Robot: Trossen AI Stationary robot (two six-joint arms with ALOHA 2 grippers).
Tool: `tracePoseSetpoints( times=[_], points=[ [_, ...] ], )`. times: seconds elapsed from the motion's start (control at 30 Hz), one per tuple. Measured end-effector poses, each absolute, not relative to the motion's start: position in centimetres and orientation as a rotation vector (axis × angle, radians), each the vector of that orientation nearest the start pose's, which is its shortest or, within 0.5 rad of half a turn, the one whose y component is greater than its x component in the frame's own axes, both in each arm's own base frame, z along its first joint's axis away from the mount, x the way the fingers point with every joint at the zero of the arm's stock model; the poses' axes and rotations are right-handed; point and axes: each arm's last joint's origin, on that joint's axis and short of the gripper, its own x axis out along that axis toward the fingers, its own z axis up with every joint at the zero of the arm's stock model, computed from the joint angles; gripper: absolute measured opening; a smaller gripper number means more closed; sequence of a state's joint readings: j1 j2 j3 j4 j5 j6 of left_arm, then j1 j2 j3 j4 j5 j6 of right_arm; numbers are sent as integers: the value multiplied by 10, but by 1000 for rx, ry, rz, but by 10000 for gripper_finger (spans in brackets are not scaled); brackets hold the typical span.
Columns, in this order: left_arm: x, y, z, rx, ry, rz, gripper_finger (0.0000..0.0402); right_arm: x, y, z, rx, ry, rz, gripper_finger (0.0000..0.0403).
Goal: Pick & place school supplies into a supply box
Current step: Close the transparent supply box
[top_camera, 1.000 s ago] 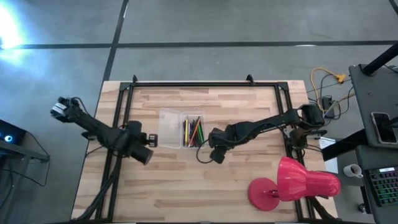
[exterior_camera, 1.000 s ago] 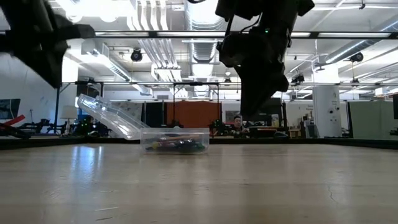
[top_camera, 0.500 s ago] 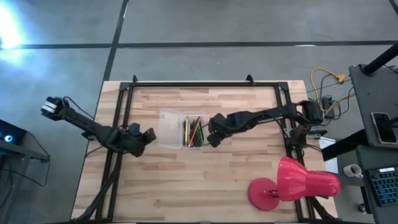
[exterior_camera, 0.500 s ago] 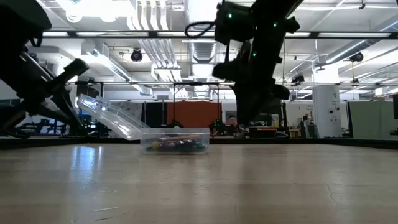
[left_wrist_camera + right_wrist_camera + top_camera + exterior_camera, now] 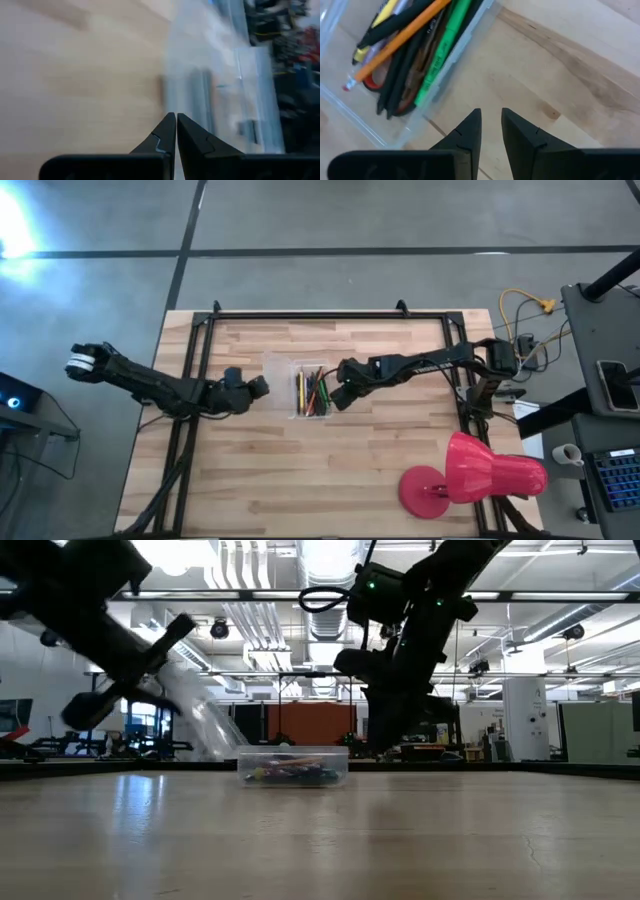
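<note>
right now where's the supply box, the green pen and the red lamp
supply box (image 5: 272, 370): high view, open clear lid on the left
green pen (image 5: 444, 50): right wrist view, middle of its barrel
red lamp (image 5: 490, 468): high view, middle of the shade

The green pen in the right wrist view has printed text on its barrel.

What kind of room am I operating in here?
Likely an open lab or workshop: exposed ceiling ducts and strip lights, benches of equipment behind the light wooden table, and a grey concrete floor around it.
</note>
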State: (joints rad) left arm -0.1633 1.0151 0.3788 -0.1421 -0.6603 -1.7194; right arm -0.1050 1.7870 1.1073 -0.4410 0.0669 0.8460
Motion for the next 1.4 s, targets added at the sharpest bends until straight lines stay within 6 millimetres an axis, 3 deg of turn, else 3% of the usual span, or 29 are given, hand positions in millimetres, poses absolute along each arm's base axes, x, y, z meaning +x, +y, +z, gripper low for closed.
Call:
tracePoseSetpoints(
  times=[0.3, 0.6, 0.77, 0.93, 1.07, 1.27, 1.4],
  points=[
    [226, -18, 197, -1166, 163, 849, 0, 346, -37, 162, 791, 948, -589, 70],
    [300, -31, 192, -1079, 315, 828, 0, 350, -28, 162, 787, 936, -478, 69],
    [330, -35, 198, -1004, 364, 772, 0, 350, -17, 162, 764, 967, -411, 68],
    [336, -34, 196, -991, 390, 771, 0, 337, -6, 167, 694, 1069, -397, 66],
    [328, -32, 182, -1012, 441, 777, 0, 318, -5, 185, 583, 1106, -461, 66],
    [318, -31, 163, -1091, 428, 763, 0, 307, -12, 220, 613, 898, -454, 62],
    [314, -32, 158, -1127, 441, 751, 0, 315, -13, 226, 705, 762, -398, 59]
  ],
)
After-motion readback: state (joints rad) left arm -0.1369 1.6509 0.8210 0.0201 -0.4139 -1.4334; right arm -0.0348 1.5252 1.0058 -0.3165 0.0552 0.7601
